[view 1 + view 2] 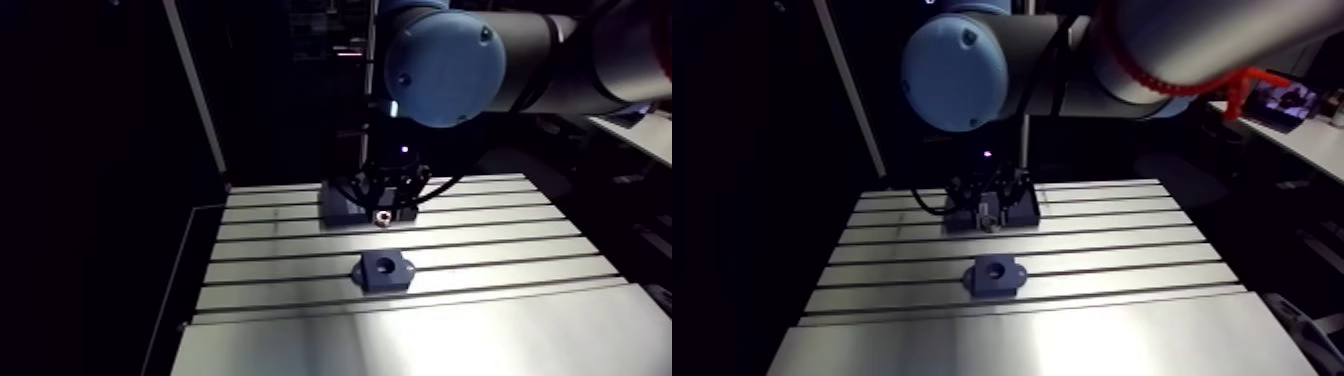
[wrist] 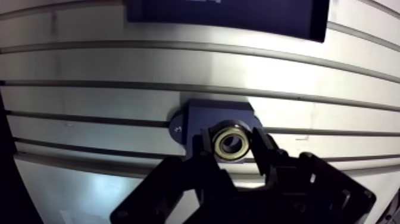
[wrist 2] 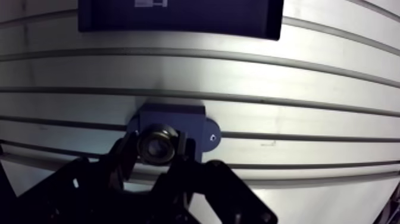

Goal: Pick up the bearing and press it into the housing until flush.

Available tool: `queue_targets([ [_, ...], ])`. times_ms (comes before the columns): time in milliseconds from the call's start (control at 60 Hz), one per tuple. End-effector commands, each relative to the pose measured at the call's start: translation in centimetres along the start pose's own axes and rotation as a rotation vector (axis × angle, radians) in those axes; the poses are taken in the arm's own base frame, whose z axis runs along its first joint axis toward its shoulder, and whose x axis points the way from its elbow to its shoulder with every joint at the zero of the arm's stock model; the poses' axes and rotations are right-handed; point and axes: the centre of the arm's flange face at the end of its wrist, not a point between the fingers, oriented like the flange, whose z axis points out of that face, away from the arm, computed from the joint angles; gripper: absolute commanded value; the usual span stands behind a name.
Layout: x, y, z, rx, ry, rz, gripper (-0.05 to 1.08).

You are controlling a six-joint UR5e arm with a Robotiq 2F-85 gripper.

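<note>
Bearing [image 2: 231,143]: a metal ring clamped by its outer rim between the two fingers [image 2: 263,154] of the gripper [image 2: 232,146], which stand narrow around it. In the wrist view it overlaps the dark housing [image 2: 196,116] lying under it on the table; whether the two touch cannot be told. Ahead of the gripper lies a dark rectangular block [image 2: 226,15], apart from the housing, with table slots between them. In the arm view, left to right, the table [image 1: 280,300] ends at a straight left edge in the lower left of the frame. Open slotted surface lies between that edge and the housing at centre frame. The gripper and bearing show just above the housing in the frame, in front of the block. Open slotted surface then reaches to the table's right edge at the right of the frame.
</note>
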Motion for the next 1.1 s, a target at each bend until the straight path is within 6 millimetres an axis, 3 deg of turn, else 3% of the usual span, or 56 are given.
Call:
queue_targets([
  [17, -1.0, -0.4, 0.5, -0.004, -0.002, -0.004, 0.76],
  [1100, -2.6, -0.3, 4.0, -0.006, 0.009, -0.015, 0.76],
])
